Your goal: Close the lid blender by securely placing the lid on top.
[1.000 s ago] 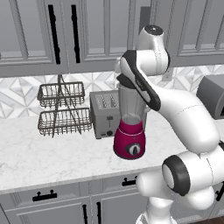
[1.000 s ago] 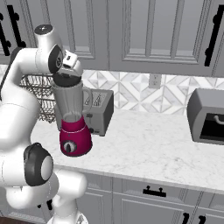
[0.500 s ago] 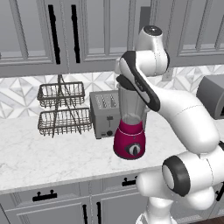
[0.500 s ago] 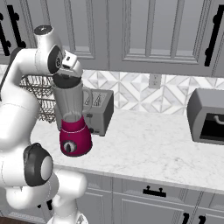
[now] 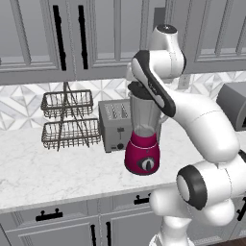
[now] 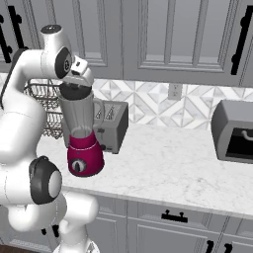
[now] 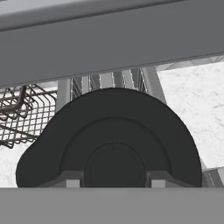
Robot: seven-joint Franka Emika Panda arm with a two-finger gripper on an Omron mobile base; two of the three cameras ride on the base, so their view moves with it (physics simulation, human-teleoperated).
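Hand view looks straight down on the black lid (image 7: 111,144), a round dark disc with a raised centre knob, and the gripper (image 7: 113,179) has its 2 finger tips (image 7: 72,178) set on either side of that knob, clasping the lid between them. From where I stand, the blender (image 5: 143,137) sits on the white marble counter (image 5: 43,168) near its front edge, its clear grey-tinted jar upright on the rounded magenta base with the round dial facing forward. In the left base view the lid (image 5: 139,90) rests at the mouth of the jar, with the white arm bent over it from above; whether it is fully seated I cannot tell. In the right base view the same blender (image 6: 83,138) stands just in front of the grey toaster (image 6: 112,126), its side handle turned toward the toaster, and the lid (image 6: 74,90) sits dark at the jar's rim under the hand. A 2-tier wire basket rack (image 5: 67,117) stands to the left of the toaster (image 5: 115,125), against the patterned backsplash. A dark grey appliance (image 6: 234,131) sits well apart at the far right of the counter.
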